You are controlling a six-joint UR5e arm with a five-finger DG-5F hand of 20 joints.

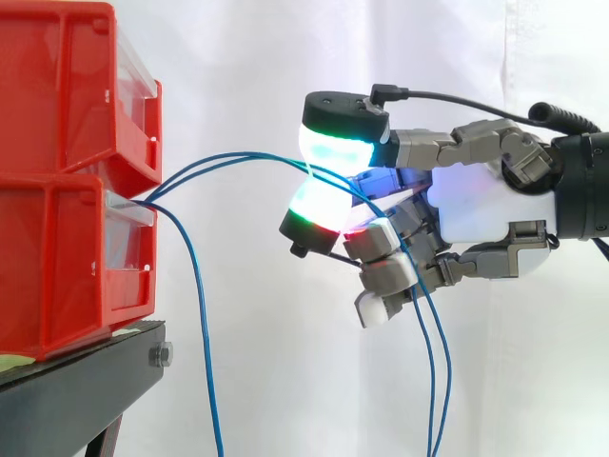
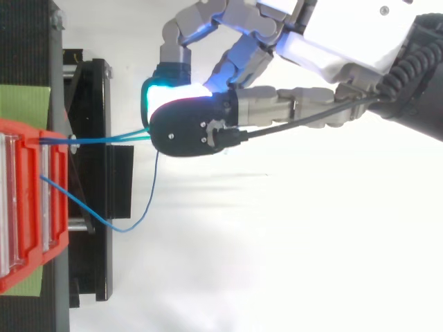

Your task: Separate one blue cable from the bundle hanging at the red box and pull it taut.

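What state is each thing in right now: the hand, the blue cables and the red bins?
hand: shut, two glowing pads pinching blue cables.
pinched cables: two strands, bowed between the bins and the pads, not yet taut.
loose cable: hanging free from the bins, not gripped.
red bins: stacked, standing on the black stand.
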